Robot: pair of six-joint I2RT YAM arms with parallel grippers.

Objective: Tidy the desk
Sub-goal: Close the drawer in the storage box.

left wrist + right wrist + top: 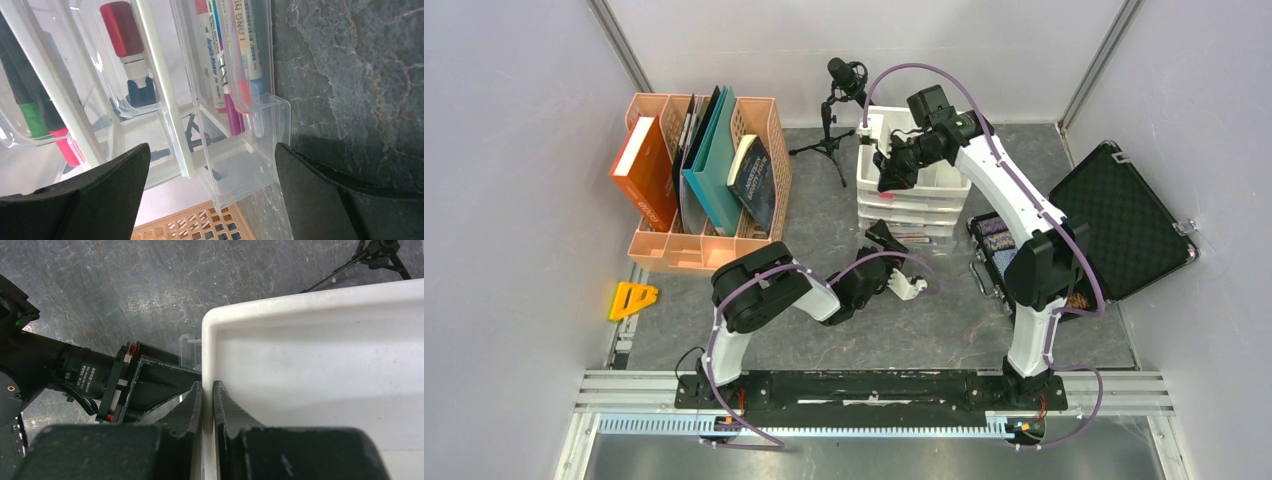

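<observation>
Surface: the desk point(824, 320), dark and stone-patterned, spread across the whole floor between grey walls point(514, 150).
Far left: an orange file rack point(649, 255) held upright books point(646, 175).
Middle back: a microphone point(844, 72) stood to the left of a white drawer unit point(914, 195).
Left arm: the left gripper point(211, 150) had its jaws wide apart, holding nothing, facing a clear drawer of pens point(230, 60).
Right arm: the right gripper point(208, 387) was pinched on the drawer unit's top rim.
Far right: a black case point(1124, 225) lay open.

Left arm point(764, 290) folded low, jaws wide; right arm point(1014, 195) outstretched, jaws pinched.
</observation>
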